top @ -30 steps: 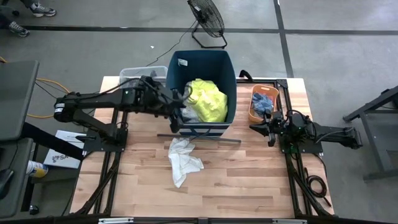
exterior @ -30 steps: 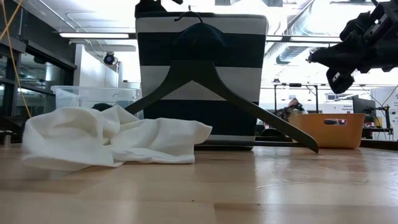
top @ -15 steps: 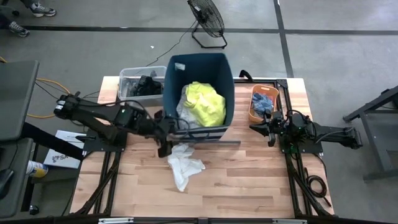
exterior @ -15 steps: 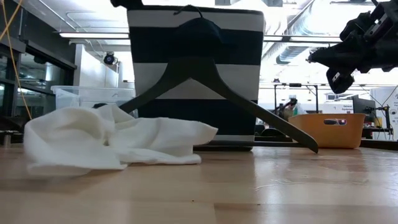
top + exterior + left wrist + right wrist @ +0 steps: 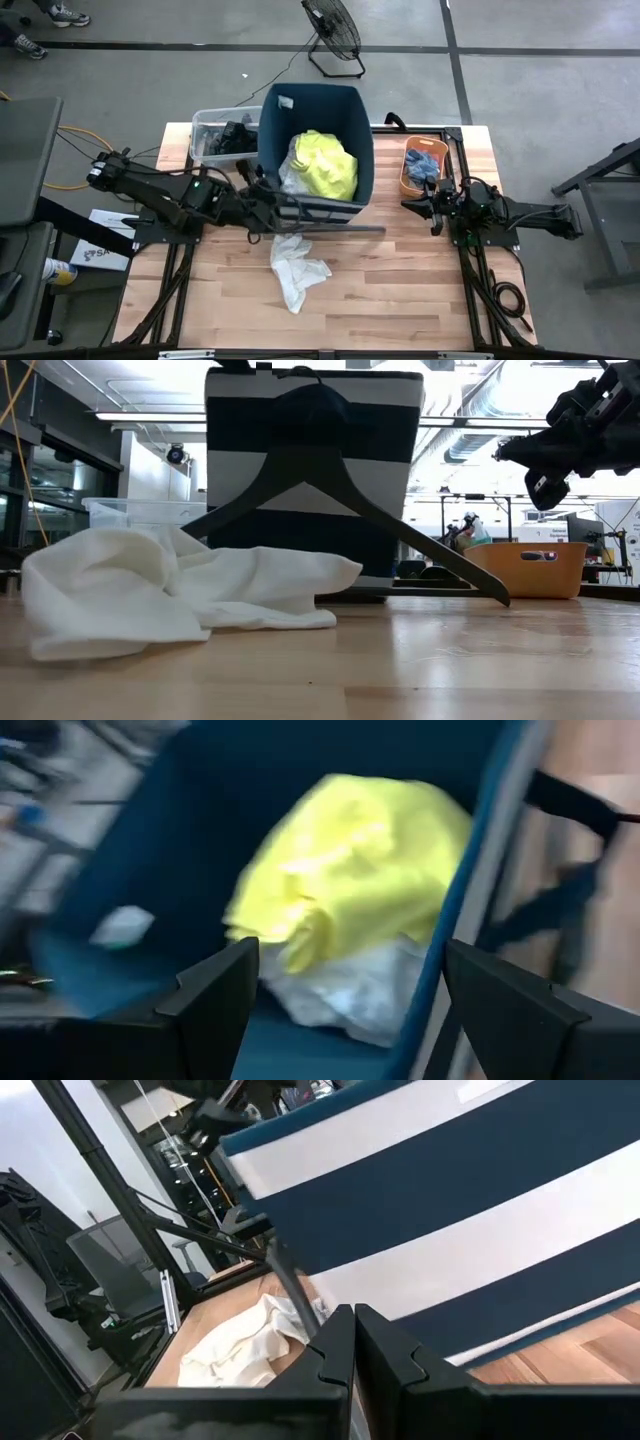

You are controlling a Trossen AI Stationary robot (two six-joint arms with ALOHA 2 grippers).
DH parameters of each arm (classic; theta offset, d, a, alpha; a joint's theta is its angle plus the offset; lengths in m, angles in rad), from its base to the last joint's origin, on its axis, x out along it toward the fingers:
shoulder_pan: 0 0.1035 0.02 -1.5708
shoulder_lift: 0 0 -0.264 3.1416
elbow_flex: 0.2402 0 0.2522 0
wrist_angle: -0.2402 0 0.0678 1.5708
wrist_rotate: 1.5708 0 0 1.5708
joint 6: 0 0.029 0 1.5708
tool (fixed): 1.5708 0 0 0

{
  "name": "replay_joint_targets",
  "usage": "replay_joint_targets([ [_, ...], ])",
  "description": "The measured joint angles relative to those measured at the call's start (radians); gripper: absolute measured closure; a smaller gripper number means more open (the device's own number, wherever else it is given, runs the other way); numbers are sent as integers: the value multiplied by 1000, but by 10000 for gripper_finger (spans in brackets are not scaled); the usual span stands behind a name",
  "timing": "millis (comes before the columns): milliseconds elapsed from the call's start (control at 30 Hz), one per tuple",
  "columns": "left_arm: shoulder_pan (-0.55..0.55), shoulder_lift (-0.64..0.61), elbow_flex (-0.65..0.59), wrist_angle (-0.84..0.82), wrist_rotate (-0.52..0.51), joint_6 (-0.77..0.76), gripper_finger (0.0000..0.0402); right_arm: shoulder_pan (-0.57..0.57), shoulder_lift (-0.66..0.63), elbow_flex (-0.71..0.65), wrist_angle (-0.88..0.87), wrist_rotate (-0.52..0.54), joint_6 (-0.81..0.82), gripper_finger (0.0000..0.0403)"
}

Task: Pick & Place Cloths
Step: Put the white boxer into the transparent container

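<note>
The large white garment (image 5: pixel 297 262) lies crumpled on the table in front of the tall dark-blue bin (image 5: pixel 345 110), and it also shows in the low view (image 5: pixel 170 590). Inside the bin sit the neon-yellow shirt (image 5: pixel 350 870) and a white piece (image 5: pixel 350 995). My left gripper (image 5: pixel 270 200) is open at the bin's near-left rim (image 5: pixel 470 900), which runs between its fingers (image 5: pixel 215 995). My right gripper (image 5: pixel 352 1342) is shut and hangs above the table's right side (image 5: pixel 432 212). It touches nothing. My left gripper stands open across the bin's near rim (image 5: pixel 455 935), slanting down from the table's left, with one finger on the inner side and one on the outer. I cannot tell whether either finger touches the wall.
A dark hanger (image 5: pixel 330 470) leans against the bin's front, its bar on the table (image 5: pixel 340 228). The small orange tub (image 5: pixel 405 180) with blue pieces stands to the right of the bin. A clear tub (image 5: pixel 205 125) with dark clothes stands to its left. Bare wood lies near the front edge.
My left gripper came out of the bin, swung toward the near edge beside the white garment, then moved back up to the bin's near-left rim. The bin shifted a little toward the table's left. The white garment slid slightly toward the near edge.
</note>
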Motion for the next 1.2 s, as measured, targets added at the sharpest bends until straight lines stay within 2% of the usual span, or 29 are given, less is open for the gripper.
replay_joint_targets([
  [133,34,1,0,4,-112,15,97,0,0,0,0,0,0,398],
  [300,60,2,0,19,-1,42,97,0,0,0,0,0,0,398],
  [400,59,2,0,38,28,45,97,0,0,0,0,0,0,398],
  [967,60,-19,0,138,-39,121,97,0,0,0,0,0,0,398],
  [1133,60,-22,0,193,-36,131,97,0,0,0,0,0,0,398],
  [1200,60,-25,0,224,-2,130,97,0,0,0,0,0,0,398],
])
